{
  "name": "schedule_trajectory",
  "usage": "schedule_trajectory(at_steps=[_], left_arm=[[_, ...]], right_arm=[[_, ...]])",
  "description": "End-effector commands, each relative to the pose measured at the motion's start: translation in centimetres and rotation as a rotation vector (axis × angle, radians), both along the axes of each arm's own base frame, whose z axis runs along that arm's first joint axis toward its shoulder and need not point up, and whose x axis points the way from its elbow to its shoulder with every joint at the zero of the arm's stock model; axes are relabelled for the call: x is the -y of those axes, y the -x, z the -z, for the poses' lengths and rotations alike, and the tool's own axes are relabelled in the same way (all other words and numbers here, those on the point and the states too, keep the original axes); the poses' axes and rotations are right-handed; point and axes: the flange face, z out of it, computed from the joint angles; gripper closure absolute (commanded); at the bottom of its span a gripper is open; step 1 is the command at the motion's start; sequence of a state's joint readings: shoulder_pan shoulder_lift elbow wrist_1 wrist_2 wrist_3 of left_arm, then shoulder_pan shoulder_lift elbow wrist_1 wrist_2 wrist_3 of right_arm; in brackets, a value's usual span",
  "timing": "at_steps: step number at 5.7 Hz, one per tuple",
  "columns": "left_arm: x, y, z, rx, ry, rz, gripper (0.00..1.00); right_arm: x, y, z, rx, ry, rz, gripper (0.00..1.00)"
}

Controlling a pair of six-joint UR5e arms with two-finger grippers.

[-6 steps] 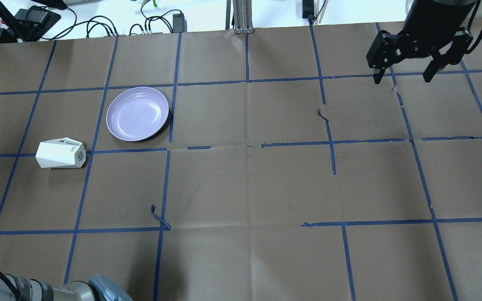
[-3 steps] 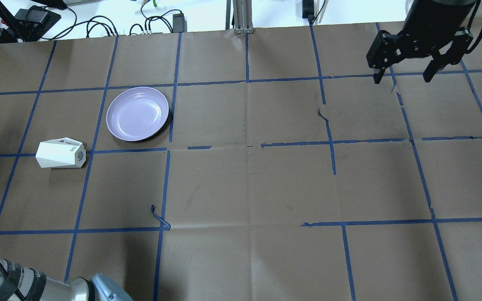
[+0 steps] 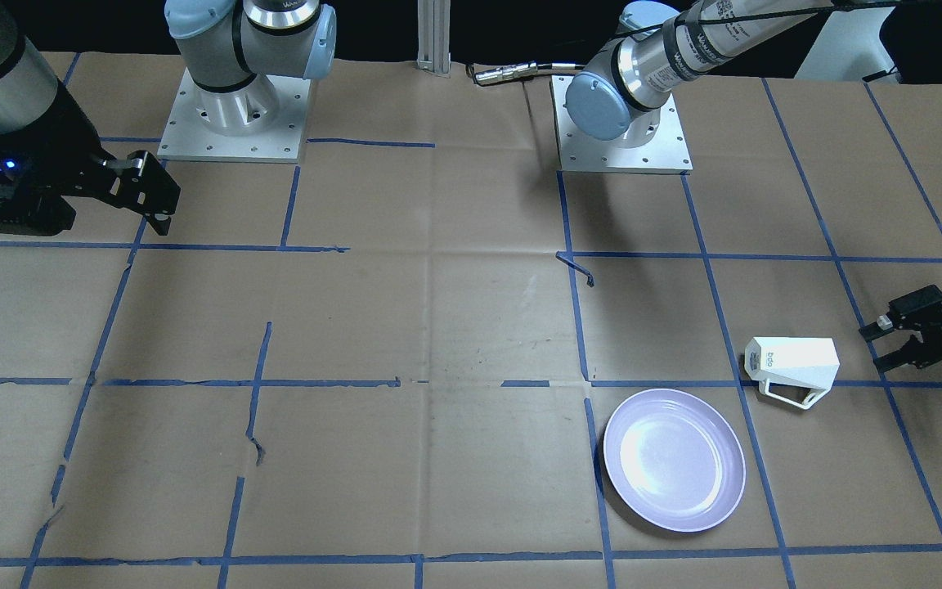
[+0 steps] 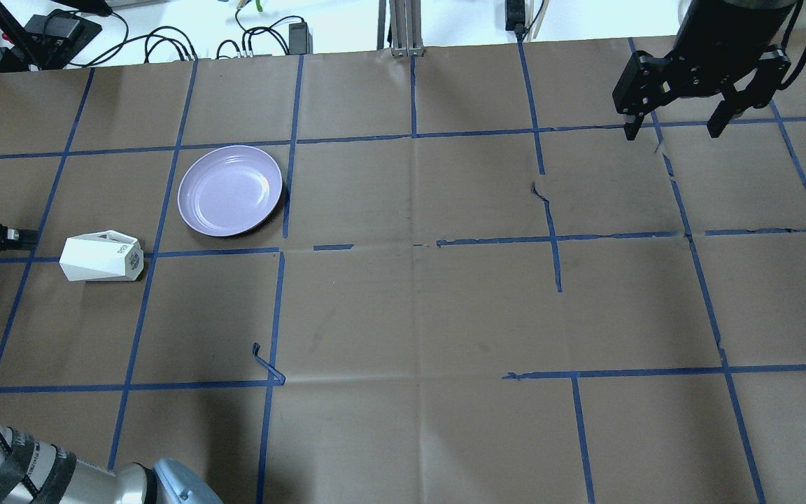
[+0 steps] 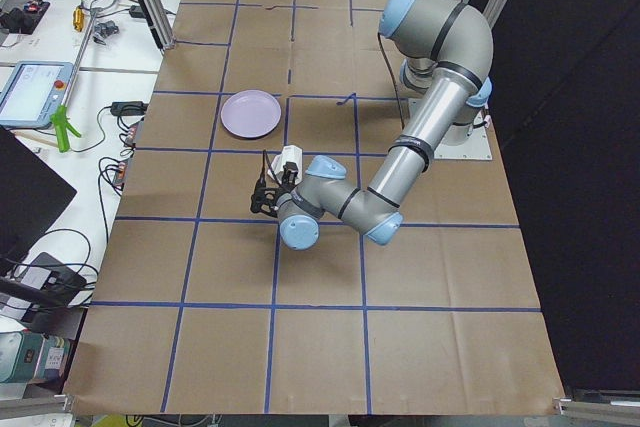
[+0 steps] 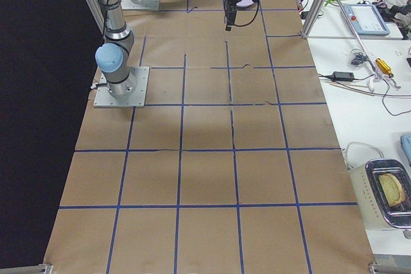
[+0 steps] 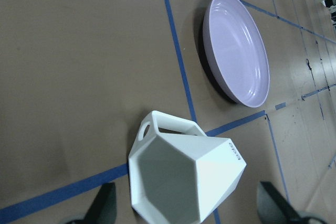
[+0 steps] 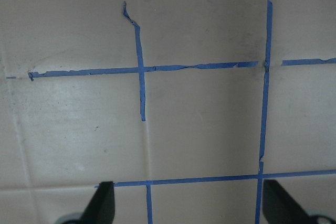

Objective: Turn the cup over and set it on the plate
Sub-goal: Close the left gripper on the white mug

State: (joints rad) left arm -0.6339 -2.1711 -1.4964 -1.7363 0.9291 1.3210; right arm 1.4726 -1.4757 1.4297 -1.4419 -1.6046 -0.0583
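The white faceted cup (image 4: 101, 257) lies on its side on the brown paper, mouth towards the table's left end, handle on the far side. It also shows in the front view (image 3: 794, 366) and fills the bottom of the left wrist view (image 7: 184, 177), mouth to the camera. The lavender plate (image 4: 230, 190) sits empty just beyond and right of it (image 3: 674, 460) (image 7: 239, 51). My left gripper (image 4: 29, 238) (image 3: 876, 345) is open and low, a short gap from the cup's mouth. My right gripper (image 4: 672, 131) is open and empty at the far right, high above the table.
Brown paper with a blue tape grid covers the table (image 4: 417, 308). A curl of loose tape (image 4: 266, 364) sticks up near the front. Cables and power bricks (image 4: 165, 42) lie beyond the far edge. The arm bases (image 3: 622, 131) stand on the robot's side.
My left gripper has come into the overhead view from the left edge and moved right towards the cup's mouth. Cup, plate and right arm have not moved.
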Motion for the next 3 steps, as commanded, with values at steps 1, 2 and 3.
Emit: schedule_trajectory(at_steps=[1,2,3], left_arm=[[1.3,4.1,0.8,-0.054,-0.034,0.056,0.07],[0.4,5.0,2.2,-0.086,-0.063,0.06,0.1],[0.1,5.2,3.3,-0.101,-0.081,0.059,0.16]], right_arm=[[0.0,0.0,0.0,0.0,0.0,0.0,0.0],[0.0,0.0,0.0,0.0,0.0,0.0,0.0],[0.0,0.0,0.0,0.0,0.0,0.0,0.0]])
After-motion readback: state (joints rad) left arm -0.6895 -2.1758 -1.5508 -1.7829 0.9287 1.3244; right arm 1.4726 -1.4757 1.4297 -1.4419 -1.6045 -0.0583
